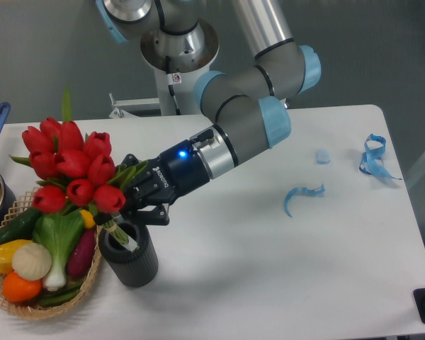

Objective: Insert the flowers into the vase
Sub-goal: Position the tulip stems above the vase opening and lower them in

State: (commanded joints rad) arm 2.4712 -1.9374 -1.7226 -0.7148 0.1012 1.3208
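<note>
White table (269, 269) holds the vase (129, 256). Gripper (134, 198) squeezes the flowers (71, 166) by their stems, which hang just above the vase's mouth.

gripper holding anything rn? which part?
Yes. The gripper is shut on the flowers, gripping the green stems just below the red blooms. The stem ends are still above the mouth of the vase.

Grey metal arm (241, 120) of thick round links with pale blue caps at the joints; silver band and glowing blue light at the wrist; black claw (138, 202) bearing small white lettering
</note>
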